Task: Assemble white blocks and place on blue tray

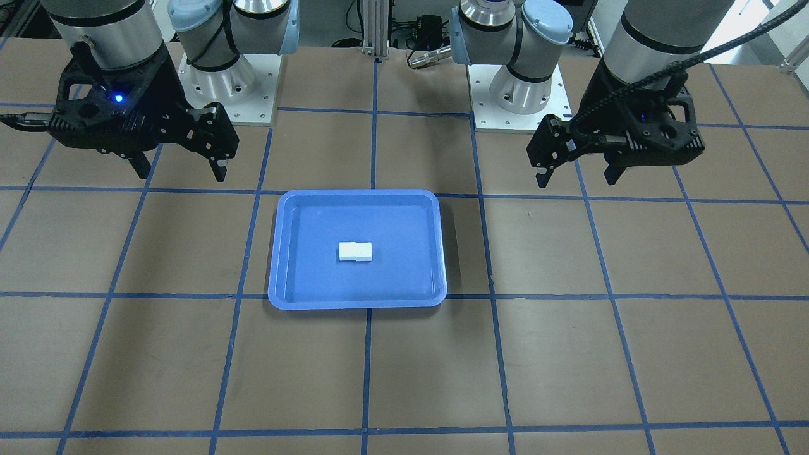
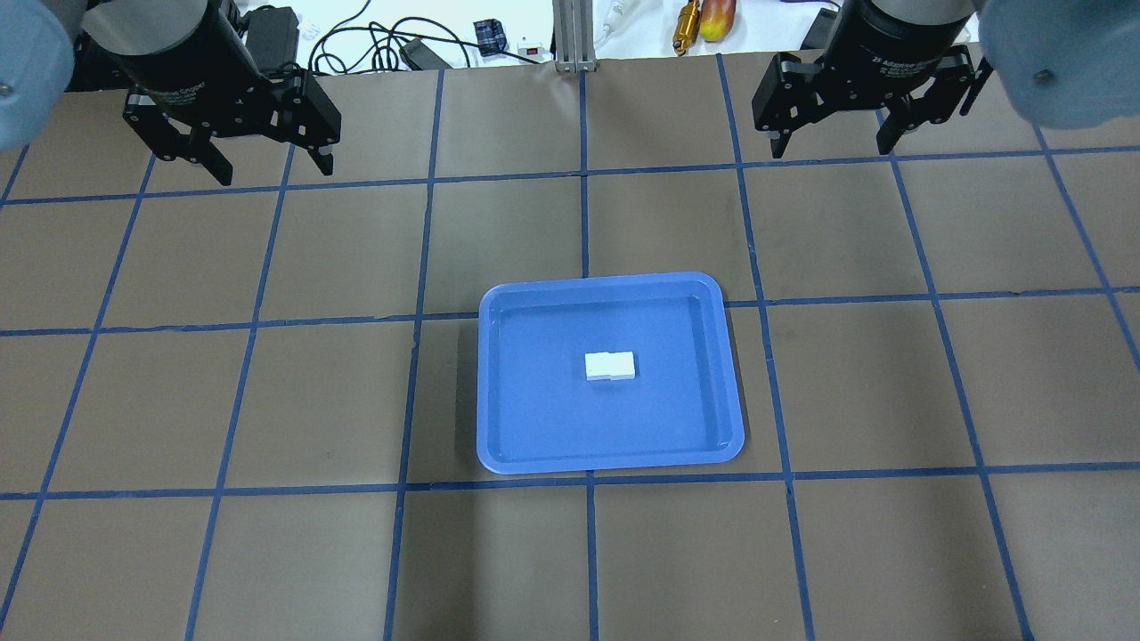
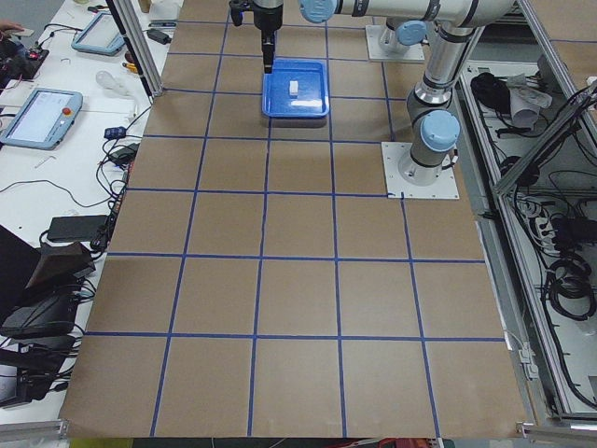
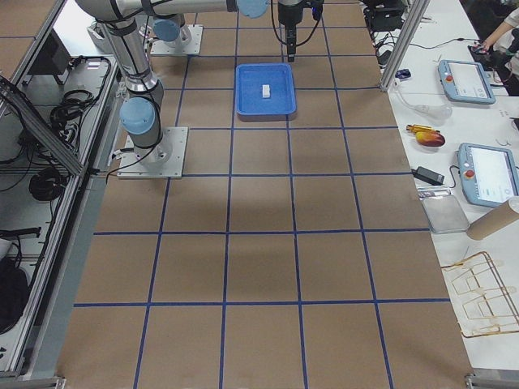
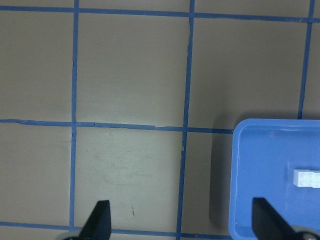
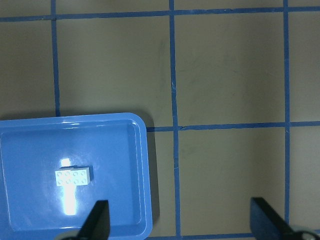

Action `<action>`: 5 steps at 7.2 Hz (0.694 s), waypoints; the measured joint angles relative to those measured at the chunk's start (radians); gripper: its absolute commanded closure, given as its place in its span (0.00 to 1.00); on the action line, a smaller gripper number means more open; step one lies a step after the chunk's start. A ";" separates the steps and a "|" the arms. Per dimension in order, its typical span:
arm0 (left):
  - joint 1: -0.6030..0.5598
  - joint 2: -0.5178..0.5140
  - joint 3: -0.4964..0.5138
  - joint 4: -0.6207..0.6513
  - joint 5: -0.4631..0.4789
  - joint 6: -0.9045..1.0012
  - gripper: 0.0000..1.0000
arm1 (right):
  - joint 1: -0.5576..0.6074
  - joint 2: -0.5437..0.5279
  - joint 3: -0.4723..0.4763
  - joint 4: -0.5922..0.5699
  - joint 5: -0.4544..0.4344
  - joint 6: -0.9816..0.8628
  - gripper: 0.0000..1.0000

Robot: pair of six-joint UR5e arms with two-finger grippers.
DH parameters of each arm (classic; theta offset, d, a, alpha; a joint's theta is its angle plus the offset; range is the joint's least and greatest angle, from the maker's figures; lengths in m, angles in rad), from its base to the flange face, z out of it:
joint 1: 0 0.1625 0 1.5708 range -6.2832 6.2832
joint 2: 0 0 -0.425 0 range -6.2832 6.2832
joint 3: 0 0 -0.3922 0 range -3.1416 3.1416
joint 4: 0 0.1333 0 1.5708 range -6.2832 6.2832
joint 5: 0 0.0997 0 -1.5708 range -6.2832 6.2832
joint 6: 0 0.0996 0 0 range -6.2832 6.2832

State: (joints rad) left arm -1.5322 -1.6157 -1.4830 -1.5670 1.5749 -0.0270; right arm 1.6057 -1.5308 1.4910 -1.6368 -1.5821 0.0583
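Note:
The white blocks [image 1: 355, 251] are joined into one short white bar that lies flat near the middle of the blue tray [image 1: 357, 194]. The bar [image 2: 611, 366] and the tray [image 2: 606, 280] also show in the overhead view. My left gripper [image 2: 274, 174] is open and empty, raised well to the left of the tray. My right gripper [image 2: 831, 150] is open and empty, raised well to the right of it. The left wrist view shows the bar [image 5: 306, 178] at its right edge. The right wrist view shows the bar [image 6: 73, 176] studs up in the tray [image 6: 115, 150].
The brown table is marked with a blue tape grid. The two arm bases [image 1: 221, 82] [image 1: 518, 88] stand at the robot's side of the table. Cables and small tools [image 2: 686, 22] lie past the table's operator-side edge. Teach pendants [image 4: 486, 174] lie on a side bench.

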 measured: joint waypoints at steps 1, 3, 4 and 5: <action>0.005 0.004 -0.013 -0.003 -0.005 0.004 0.00 | 0.000 0.000 0.000 0.000 0.001 0.000 0.00; 0.012 0.005 -0.019 -0.006 -0.007 0.010 0.00 | 0.001 0.000 0.000 0.000 0.001 0.000 0.00; 0.012 0.005 -0.020 -0.007 -0.006 0.012 0.00 | 0.002 0.000 0.000 0.000 0.002 0.000 0.00; 0.013 0.005 -0.020 -0.007 -0.007 0.013 0.00 | 0.002 0.000 0.000 -0.001 0.002 0.000 0.00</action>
State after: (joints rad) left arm -1.5191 -1.6103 -1.5027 -1.5744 1.5681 -0.0143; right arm 1.6075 -1.5309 1.4910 -1.6378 -1.5802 0.0583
